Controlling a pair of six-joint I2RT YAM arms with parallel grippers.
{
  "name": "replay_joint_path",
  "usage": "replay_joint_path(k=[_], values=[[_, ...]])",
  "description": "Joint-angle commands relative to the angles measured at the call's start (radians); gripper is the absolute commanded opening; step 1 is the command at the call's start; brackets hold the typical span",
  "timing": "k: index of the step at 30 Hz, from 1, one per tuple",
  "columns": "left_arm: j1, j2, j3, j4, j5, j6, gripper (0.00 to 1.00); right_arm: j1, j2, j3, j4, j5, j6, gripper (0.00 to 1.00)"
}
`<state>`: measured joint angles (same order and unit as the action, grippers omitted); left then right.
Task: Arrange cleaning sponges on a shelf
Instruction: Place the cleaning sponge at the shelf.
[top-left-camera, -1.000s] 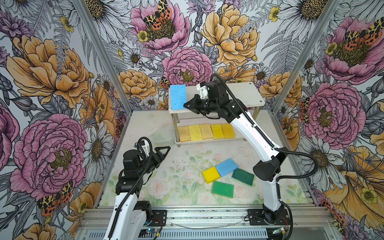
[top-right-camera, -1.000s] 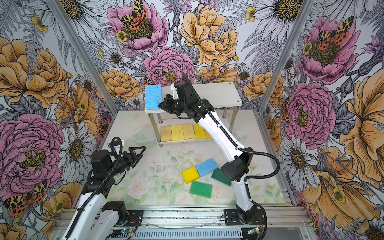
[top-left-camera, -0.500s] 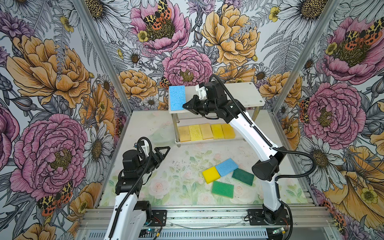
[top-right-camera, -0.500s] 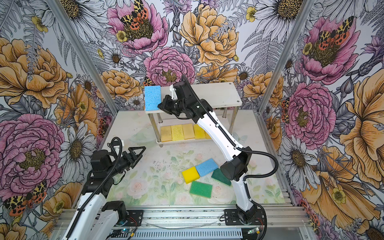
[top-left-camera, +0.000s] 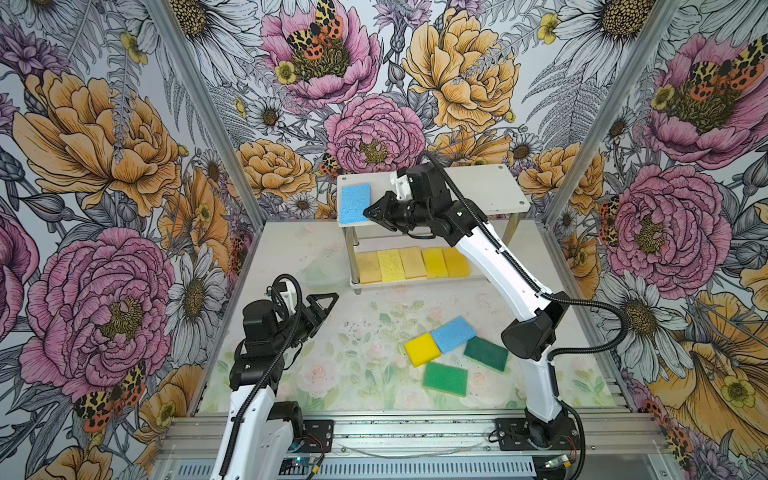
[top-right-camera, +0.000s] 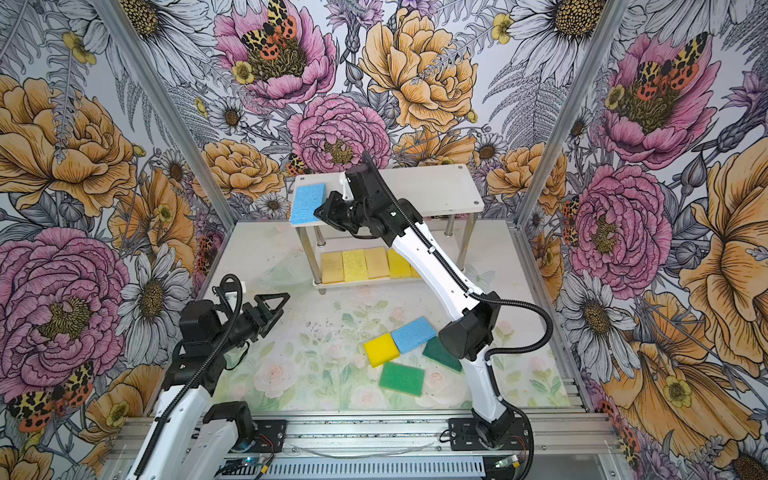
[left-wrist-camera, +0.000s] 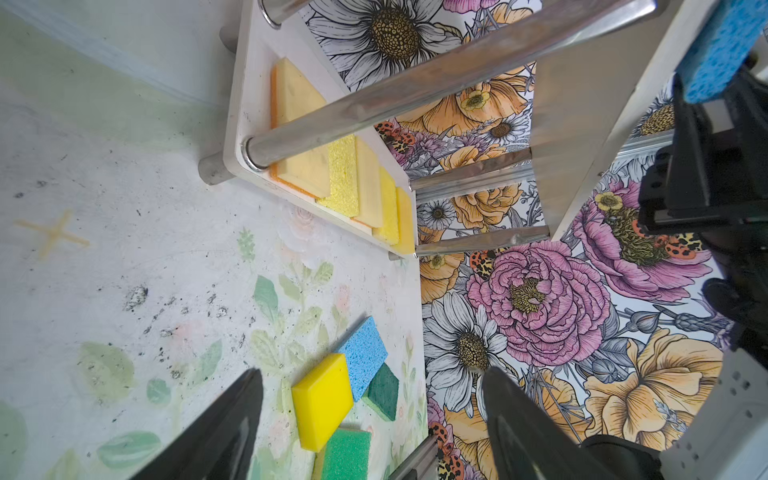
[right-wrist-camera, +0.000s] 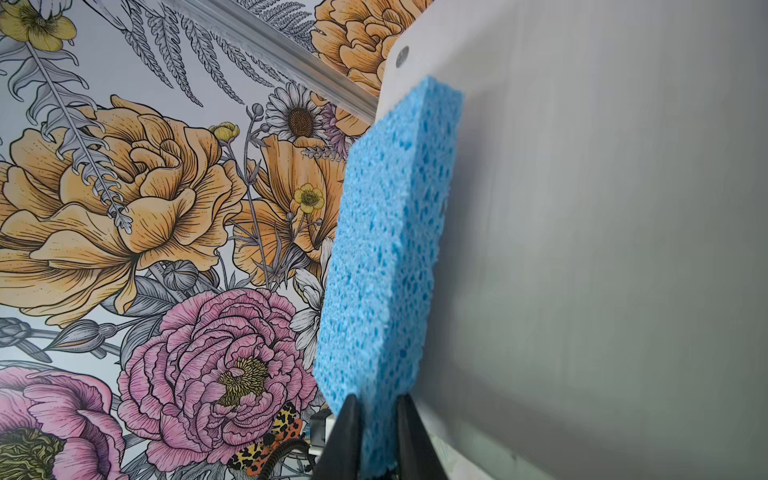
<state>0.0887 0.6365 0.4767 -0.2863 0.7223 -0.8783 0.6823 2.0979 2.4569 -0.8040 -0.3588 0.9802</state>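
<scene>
1. Blue sponge (top-left-camera: 355, 203) (top-right-camera: 308, 203) lies flat on the top board of the shelf (top-left-camera: 478, 187), at the board's left end in both top views.
2. Right gripper (top-left-camera: 368, 212) reaches across that board. In the right wrist view its black fingers (right-wrist-camera: 349, 428) sit one on each side of the blue sponge's (right-wrist-camera: 395, 249) near end, pinching it.
3. Lower board carries a row of five yellow and tan sponges (top-left-camera: 413, 264), side by side and touching.
4. Left gripper (top-left-camera: 328, 309) hovers over the bench (top-left-camera: 365, 332), in front of the shelf and well apart from it. Its jaws are spread wide with nothing between them.
5. Loose on the bench:
   - yellow sponge (top-left-camera: 422, 350), touching the second blue sponge (top-left-camera: 454, 334)
   - dark green sponge (top-left-camera: 486, 353), beside the second blue sponge
   - light green sponge (top-left-camera: 445, 379), just beside the yellow sponge
</scene>
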Motion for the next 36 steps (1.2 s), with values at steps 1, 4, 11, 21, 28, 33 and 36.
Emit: replay_joint_path(k=[1,4,11,21,28,33,36], values=[[0.014,-0.009,-0.017,-0.010,0.024,0.027,0.84,0.006,0.015,0.037,0.009,0.017,0.006,0.21],[0.014,-0.009,-0.017,-0.010,0.025,0.028,0.84,0.006,0.025,0.054,0.011,0.023,0.005,0.21],[0.037,-0.012,-0.023,-0.019,0.045,0.036,0.84,0.006,0.069,0.117,0.011,0.027,0.009,0.23],[0.057,-0.014,-0.026,-0.024,0.066,0.039,0.85,0.011,0.071,0.119,0.009,0.035,-0.004,0.43],[0.057,-0.010,-0.023,-0.022,0.063,0.041,0.85,0.023,0.046,0.077,0.005,0.086,-0.062,0.54],[0.059,-0.002,-0.021,-0.021,0.065,0.044,0.85,0.030,0.038,0.057,-0.017,0.145,-0.107,0.57],[0.060,0.001,-0.016,-0.020,0.066,0.044,0.85,0.033,0.019,0.048,-0.037,0.205,-0.143,0.58]])
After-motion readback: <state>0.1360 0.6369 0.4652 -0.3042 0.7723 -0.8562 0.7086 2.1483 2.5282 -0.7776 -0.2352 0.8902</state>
